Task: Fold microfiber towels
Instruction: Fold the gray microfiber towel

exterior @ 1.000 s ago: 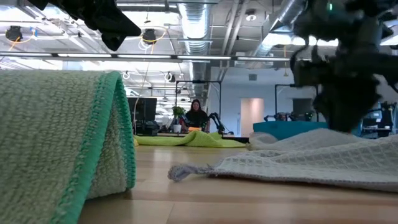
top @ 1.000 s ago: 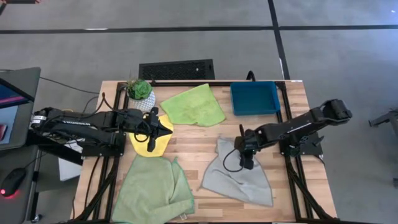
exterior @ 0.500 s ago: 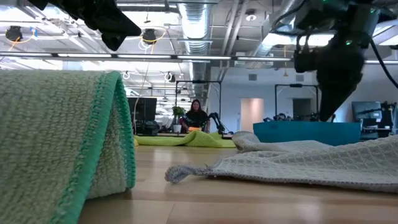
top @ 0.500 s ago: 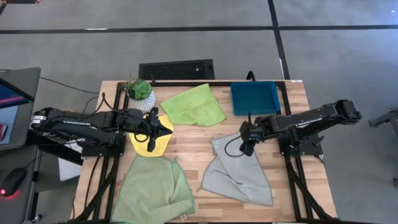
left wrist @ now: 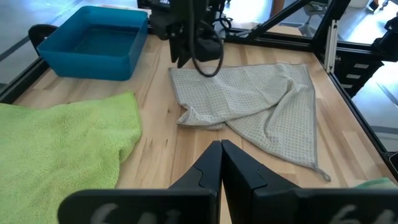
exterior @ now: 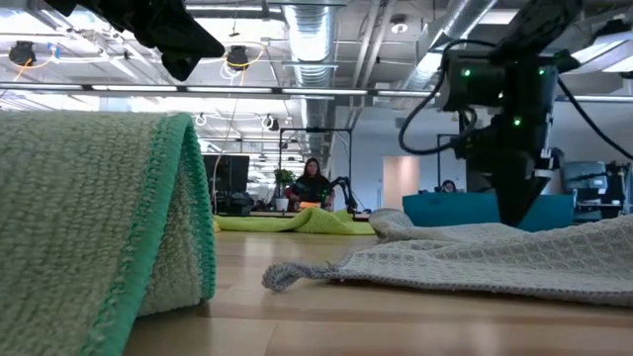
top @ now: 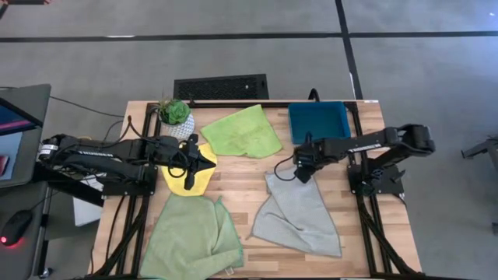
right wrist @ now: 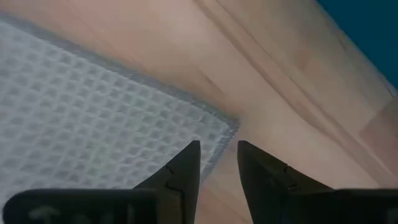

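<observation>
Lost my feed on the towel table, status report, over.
Right gripper open, poised at grey towel far corner. Left gripper shut, parked over yellow towel. Nothing in the way.

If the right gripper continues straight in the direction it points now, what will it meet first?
Most likely the far corner of the grey towel. The right gripper, fingers apart and empty, points down just above that corner, near the teal tray. How much height remains is unclear; slightly off the edge, it would meet the bare table.

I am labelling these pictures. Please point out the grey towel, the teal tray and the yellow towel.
grey towel (top: 299,214): high view, middle of the cloth.
teal tray (top: 319,123): high view, its bare floor.
yellow towel (top: 177,180): high view, part showing beside the left arm.
</observation>
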